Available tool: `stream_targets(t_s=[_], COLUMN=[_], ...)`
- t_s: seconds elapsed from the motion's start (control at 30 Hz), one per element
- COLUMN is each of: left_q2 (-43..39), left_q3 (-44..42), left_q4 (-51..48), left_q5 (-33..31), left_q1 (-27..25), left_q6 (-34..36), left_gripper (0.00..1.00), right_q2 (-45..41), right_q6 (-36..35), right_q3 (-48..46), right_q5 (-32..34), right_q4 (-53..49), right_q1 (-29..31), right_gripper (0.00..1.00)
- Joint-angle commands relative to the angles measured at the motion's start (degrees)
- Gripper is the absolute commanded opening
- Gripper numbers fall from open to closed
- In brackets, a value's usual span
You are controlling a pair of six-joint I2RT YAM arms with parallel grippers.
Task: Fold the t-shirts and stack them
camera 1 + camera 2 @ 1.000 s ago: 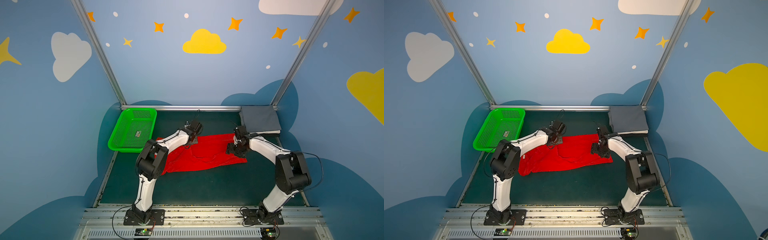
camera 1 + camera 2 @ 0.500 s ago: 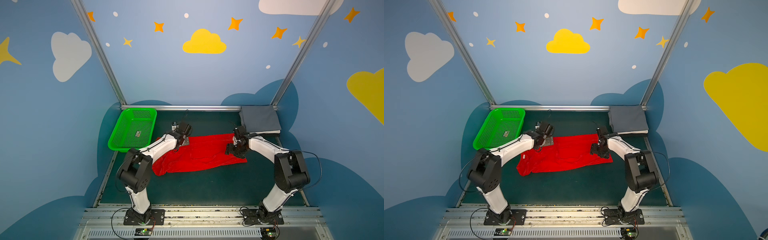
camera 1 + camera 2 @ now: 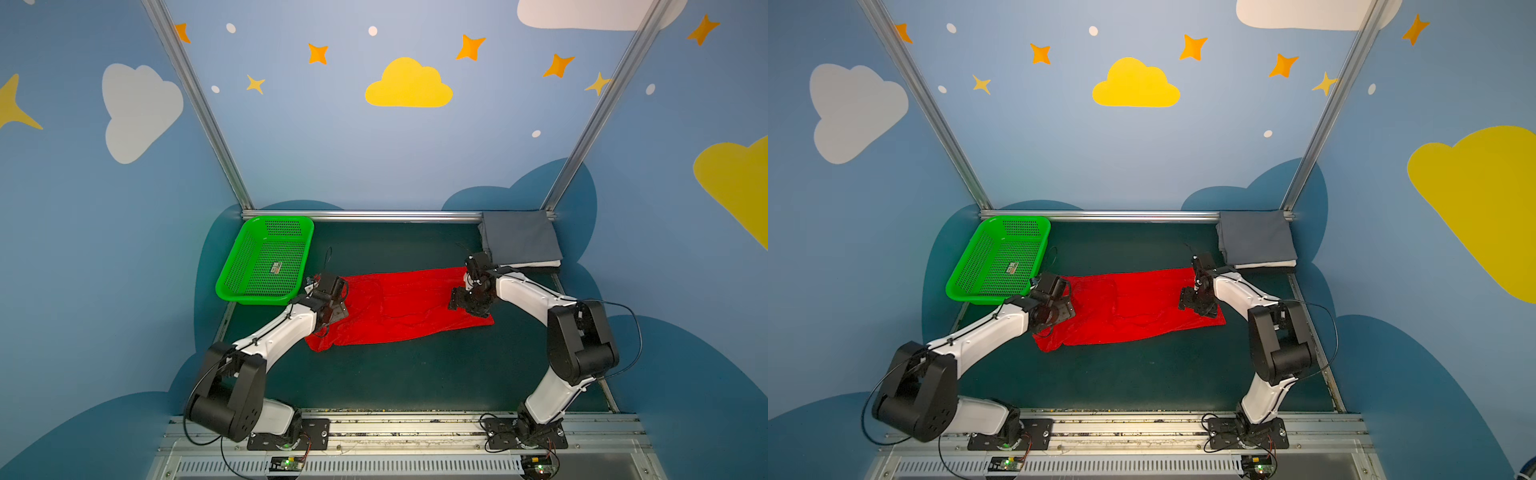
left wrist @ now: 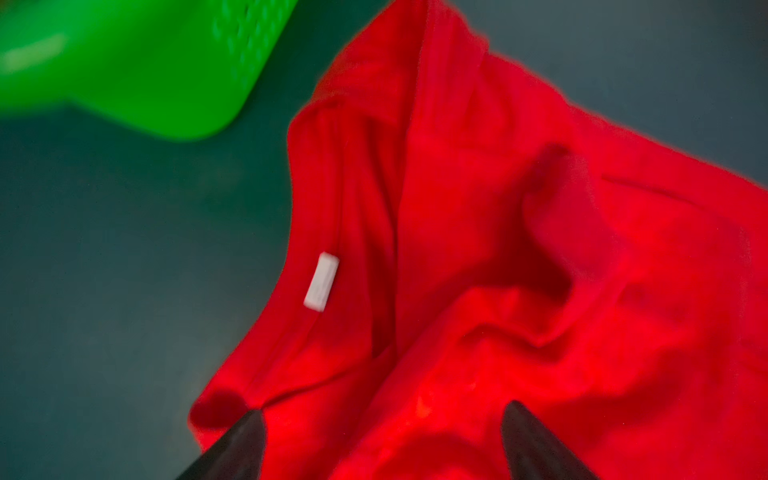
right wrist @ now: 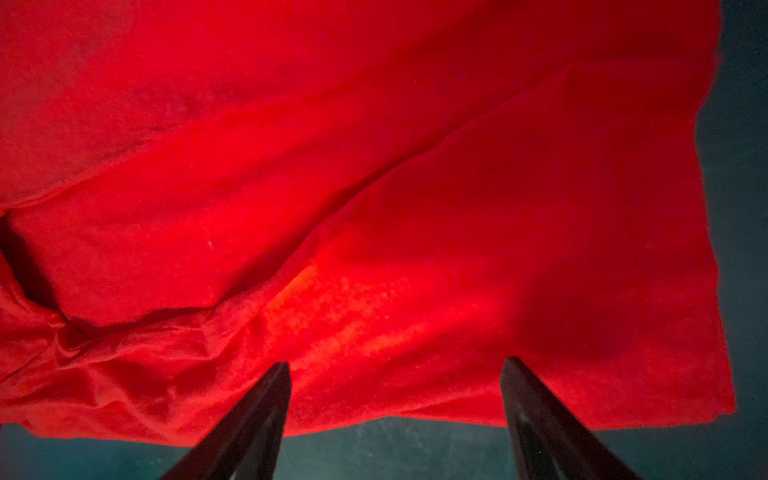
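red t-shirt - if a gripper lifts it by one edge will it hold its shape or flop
Probably flops: the red t-shirt lies in soft wrinkles and folds. Pushed, it likely bunches, like its rumpled collar end.

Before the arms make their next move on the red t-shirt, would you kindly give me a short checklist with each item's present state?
1. Left gripper open, nothing held: ok.
2. Right gripper open over the shirt's edge: ok.
3. Red t-shirt lying smooth: not ok, creased near the neck label.
4. Green basket apart from the shirt: ok.
5. Grey shirt folded square at the back corner: ok.
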Motion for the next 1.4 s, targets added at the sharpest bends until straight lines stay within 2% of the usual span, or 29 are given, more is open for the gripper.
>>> stream_targets(t_s=[0.0, 0.07, 0.23, 0.47, 0.53, 0.67, 0.7, 0.87, 1.07, 1.13, 1.27, 1.37], left_q2=[-5.09, -7.01, -7.65, -2.47, -0.71, 0.87, 0.82, -1.11, -1.57, -2.06, -3.53, -3.71], left_q3=[-3.71, -5.73, -9.76, -9.91, -9.32, -7.91, -7.75, -8.69, -9.43, -9.82, -11.13, -11.18], left_q4=[-0.33, -1.05, -0.88, 2.60, 2.96, 1.22, 0.62, -0.64, -3.31, -3.45, -2.14, -2.64], left_q5=[4.20, 5.34, 5.27, 5.54, 5.58, 4.44, 3.86, 2.71, 1.39, 1.55, 2.51, 2.47], left_q1=[0.22, 0.16, 0.31, 0.51, 0.62, 1.36, 1.48, 3.14, 5.30, 5.75, 5.88, 5.85], left_q6=[-4.24, -5.77, -8.15, -8.87, -8.64, -8.27, -8.18, -8.26, -6.79, -6.59, -7.00, -7.25], left_gripper=[0.70, 0.62, 0.60, 0.60, 0.51, 0.24, 0.23, 0.24, 0.47, 0.48, 0.42, 0.48], right_q2=[1.17, 1.35, 1.98, 2.97, 3.45, 6.26, 7.08, 8.98, 11.26, 11.72, 11.74, 11.90], right_q6=[-0.20, -0.18, -0.18, -0.35, -0.83, -1.82, -1.93, -2.03, -1.81, -1.68, -1.34, -1.32], right_q3=[1.87, 1.92, 2.42, 2.84, 2.82, 3.59, 3.72, 3.39, 4.14, 4.51, 4.46, 4.47], right_q5=[-0.02, 0.06, 0.15, 0.61, 1.74, 5.87, 6.36, 6.79, 5.43, 5.40, 5.43, 5.27], right_q4=[-1.20, -1.25, -1.17, -1.17, -1.08, -2.01, -2.22, -2.06, -2.48, -2.92, -2.93, -3.20], right_q1=[0.41, 0.38, 0.37, 0.36, 0.36, 0.02, -0.08, -0.84, -2.73, -3.12, -3.63, -3.70], right_gripper=[0.78, 0.78, 0.78, 0.78, 0.78, 0.78, 0.78, 0.78, 0.77, 0.77, 0.77, 0.77])
